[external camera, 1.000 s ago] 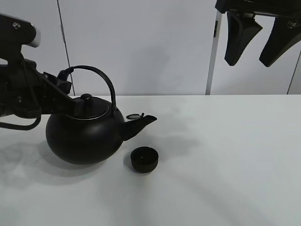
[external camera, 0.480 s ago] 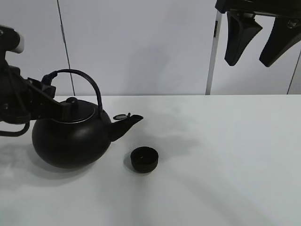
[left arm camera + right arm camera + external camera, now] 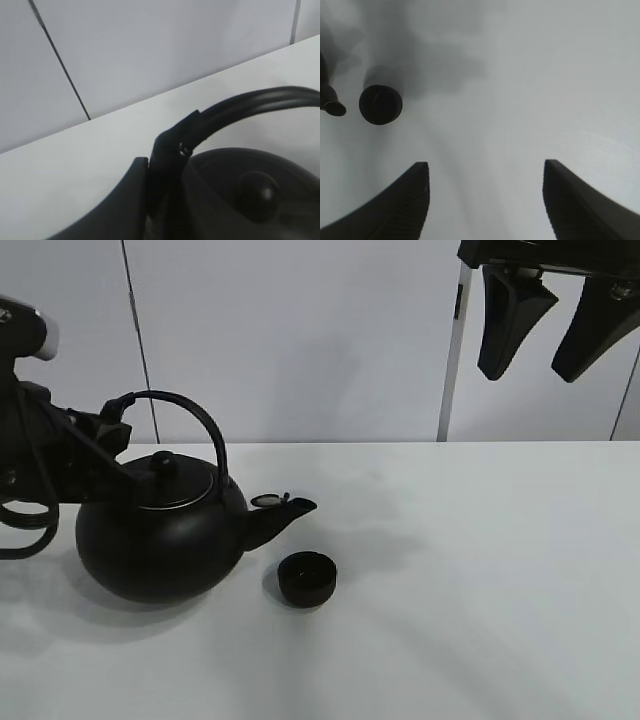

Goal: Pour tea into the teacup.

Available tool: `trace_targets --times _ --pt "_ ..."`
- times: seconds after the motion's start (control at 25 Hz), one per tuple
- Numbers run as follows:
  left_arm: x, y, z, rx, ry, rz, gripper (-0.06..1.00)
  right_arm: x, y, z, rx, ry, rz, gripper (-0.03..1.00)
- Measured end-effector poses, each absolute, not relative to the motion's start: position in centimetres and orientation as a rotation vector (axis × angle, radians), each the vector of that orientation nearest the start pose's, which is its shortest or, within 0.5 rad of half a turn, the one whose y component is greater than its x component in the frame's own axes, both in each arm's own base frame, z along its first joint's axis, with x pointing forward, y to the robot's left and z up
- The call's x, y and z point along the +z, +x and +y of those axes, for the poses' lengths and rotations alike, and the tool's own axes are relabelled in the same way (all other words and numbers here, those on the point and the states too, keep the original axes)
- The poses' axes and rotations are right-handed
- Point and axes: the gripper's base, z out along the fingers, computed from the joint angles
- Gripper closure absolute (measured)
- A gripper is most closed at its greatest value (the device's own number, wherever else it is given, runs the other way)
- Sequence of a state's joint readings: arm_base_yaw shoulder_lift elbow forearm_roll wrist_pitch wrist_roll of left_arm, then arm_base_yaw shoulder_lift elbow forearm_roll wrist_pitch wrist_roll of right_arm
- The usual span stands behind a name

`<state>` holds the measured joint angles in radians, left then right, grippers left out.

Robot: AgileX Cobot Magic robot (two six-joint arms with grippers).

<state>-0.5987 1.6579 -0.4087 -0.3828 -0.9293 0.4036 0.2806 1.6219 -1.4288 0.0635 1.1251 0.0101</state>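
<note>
The big round black kettle [image 3: 160,540] sits low at the table's left, spout [image 3: 290,512] pointing right, its tip above the teacup in the high view. The teacup [image 3: 307,578], a tiny black handleless bowl, stands upright on the white table. My left gripper [image 3: 116,422] is shut on the left foot of the kettle's arched handle [image 3: 195,415]. The left wrist view shows that grip [image 3: 161,165], the handle [image 3: 245,102] and the lid knob [image 3: 257,189]. My right gripper [image 3: 545,325] hangs open and empty, high at the back right. The right wrist view [image 3: 485,200] looks down on the teacup [image 3: 380,104].
The white table [image 3: 470,570] runs right and forward of the cup. A grey panelled wall [image 3: 320,340] with a white vertical post [image 3: 450,360] stands behind it. The spout tip [image 3: 334,106] shows at the edge of the right wrist view.
The left gripper drew the kettle left, away from the cup, then brought it slightly back right with the spout a little lower. The cup and right gripper have not moved.
</note>
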Motion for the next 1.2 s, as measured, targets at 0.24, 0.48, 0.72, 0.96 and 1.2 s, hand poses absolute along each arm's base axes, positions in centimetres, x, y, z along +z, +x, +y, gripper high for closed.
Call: trace_targets --times 0.24,0.48,0.72,0.96,1.2 --pt "15.67 23.54 -12.83 -0.023 0.495 1.757 0.83 31.28 32.04 9.78 0.156 -0.354 2.788 0.52" --pt "15.68 23.55 -12.83 0.007 0.530 1.745 0.83 31.28 32.04 9.78 0.156 -0.354 2.788 0.52" --pt "15.46 23.56 -12.91 0.034 0.582 1.763 0.83 31.28 32.04 9.78 0.156 -0.354 2.788 0.52" --pt "15.56 24.01 -13.20 0.051 0.605 1.785 0.83 31.28 32.04 9.78 0.156 -0.354 2.788 0.52" --pt "15.71 24.27 -13.37 0.070 0.631 1.783 0.83 31.28 32.05 9.78 0.156 -0.354 2.786 0.52"
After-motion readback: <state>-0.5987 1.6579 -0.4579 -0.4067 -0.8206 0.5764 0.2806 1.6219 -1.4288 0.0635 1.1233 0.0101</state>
